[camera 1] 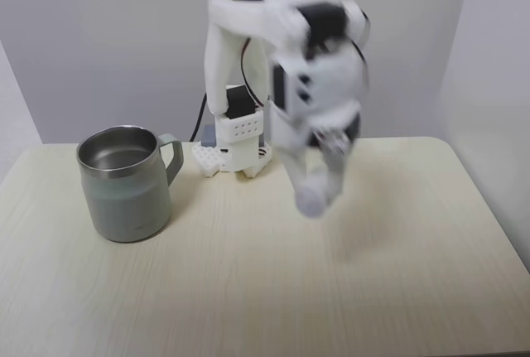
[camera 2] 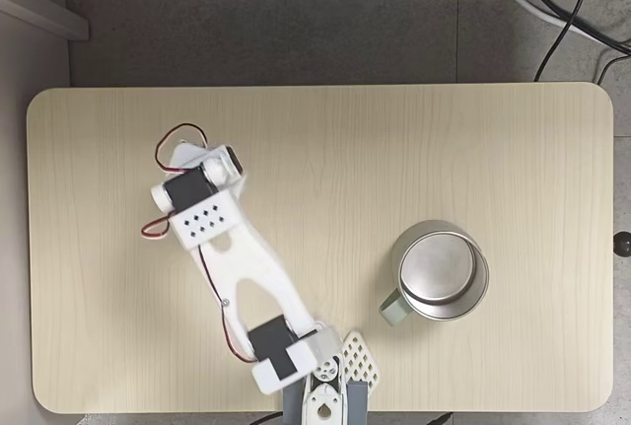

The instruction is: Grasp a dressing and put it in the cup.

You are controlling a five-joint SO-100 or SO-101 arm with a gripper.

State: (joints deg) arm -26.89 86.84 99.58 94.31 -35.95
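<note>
In a fixed view from the front, my gripper (camera 1: 316,191) hangs blurred above the table's middle, pointing down. A small pale round roll, the dressing (camera 1: 310,203), sits between its fingertips, clear of the tabletop; the gripper looks shut on it. The cup (camera 1: 124,200), a pale grey-green mug with a steel rim, stands upright to the left, well apart from the gripper, with its handle towards the arm. In a fixed view from above, the cup (camera 2: 441,226) stands at the lower right. There the arm's wrist (camera 2: 202,210) reaches to the left and hides the fingers and the dressing.
The arm's base (camera 1: 236,154) is mounted at the table's back edge in the front view, and at the bottom edge (camera 2: 320,390) seen from above. The light wooden table (camera 2: 394,149) has rounded corners. Cables (camera 2: 562,1) lie on the floor beyond it.
</note>
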